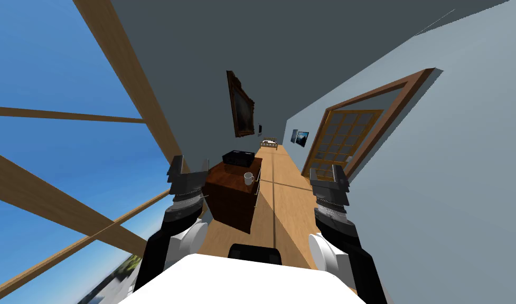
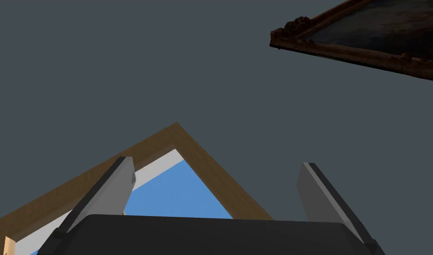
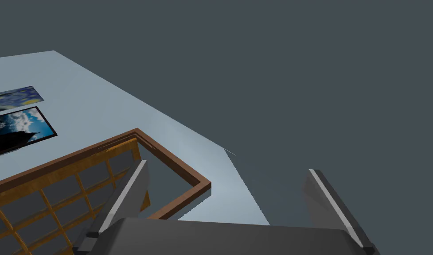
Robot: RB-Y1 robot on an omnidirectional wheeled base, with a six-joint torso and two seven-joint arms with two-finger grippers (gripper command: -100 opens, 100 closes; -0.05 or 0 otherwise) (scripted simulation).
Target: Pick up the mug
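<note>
A small white mug point(image 1: 248, 178) stands near the right edge of a dark brown wooden cabinet point(image 1: 231, 203) ahead of me, close to the left wall. Both arms are raised in front of my chest, well short of the mug. My left gripper point(image 1: 190, 168) hangs beside the cabinet's near left corner, and its fingers point(image 2: 115, 190) stand wide apart with nothing between them. My right gripper point(image 1: 326, 173) is off to the right, over the floor and apart from the cabinet. It is open and empty in the right wrist view too point(image 3: 224, 195).
A black box point(image 1: 238, 157) sits at the cabinet's far end, behind the mug. A wooden floor point(image 1: 283, 200) runs past the cabinet's right side. A glazed wooden door point(image 1: 346, 142) is on the right wall and a large window point(image 1: 66, 158) on the left.
</note>
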